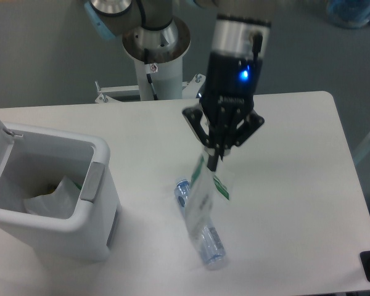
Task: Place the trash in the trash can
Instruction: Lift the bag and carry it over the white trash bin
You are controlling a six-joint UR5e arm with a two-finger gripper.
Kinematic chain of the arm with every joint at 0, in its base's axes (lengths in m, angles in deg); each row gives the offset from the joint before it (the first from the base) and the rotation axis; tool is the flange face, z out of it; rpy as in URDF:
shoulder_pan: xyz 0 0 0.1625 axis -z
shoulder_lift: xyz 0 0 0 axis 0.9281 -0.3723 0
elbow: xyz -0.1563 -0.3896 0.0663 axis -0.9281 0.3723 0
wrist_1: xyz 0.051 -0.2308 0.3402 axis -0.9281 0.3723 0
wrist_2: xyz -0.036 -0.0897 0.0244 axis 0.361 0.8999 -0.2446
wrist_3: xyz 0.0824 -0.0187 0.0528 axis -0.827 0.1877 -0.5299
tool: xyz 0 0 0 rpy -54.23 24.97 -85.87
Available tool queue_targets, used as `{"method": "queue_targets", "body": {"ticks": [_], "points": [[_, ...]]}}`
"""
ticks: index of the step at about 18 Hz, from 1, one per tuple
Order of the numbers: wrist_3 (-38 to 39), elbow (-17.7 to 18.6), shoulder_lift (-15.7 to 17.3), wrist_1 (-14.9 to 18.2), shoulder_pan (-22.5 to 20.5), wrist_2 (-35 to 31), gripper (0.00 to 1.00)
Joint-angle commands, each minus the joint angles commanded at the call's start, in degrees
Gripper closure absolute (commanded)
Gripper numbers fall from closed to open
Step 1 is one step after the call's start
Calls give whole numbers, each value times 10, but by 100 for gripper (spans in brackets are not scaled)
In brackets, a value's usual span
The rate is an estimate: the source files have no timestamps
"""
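We see the black pincer (213, 161) at upper centre clamping the flat white plastic packet (205, 194) by its top edge, so it dangles above the bench (296, 185), ready for the open white rectangular bin (80, 203) at lower left.

Standing at left end of table (283, 123): trash can (52, 191), lid hinged open at its left side. Lying well right of trash can, toward front edge: bottle (200, 231). Hanging above bottle, clear of table: packet (203, 194), dangling from gripper (217, 155). Hovering right of trash can and behind bottle: gripper. Rising behind table, right of trash can: arm base (155, 52).
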State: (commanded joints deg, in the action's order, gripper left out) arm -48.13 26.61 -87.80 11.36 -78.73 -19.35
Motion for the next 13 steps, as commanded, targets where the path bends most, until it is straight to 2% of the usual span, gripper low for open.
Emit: {"method": "queue_targets", "body": {"ticks": [3, 7, 10, 12, 13], "points": [[25, 3, 20, 0, 13, 27, 100], [53, 10, 35, 3, 62, 32, 100], [61, 32, 58, 4, 80, 32, 100], [62, 63, 82, 4, 122, 32, 100], [64, 75, 90, 4, 128, 33, 100]]}}
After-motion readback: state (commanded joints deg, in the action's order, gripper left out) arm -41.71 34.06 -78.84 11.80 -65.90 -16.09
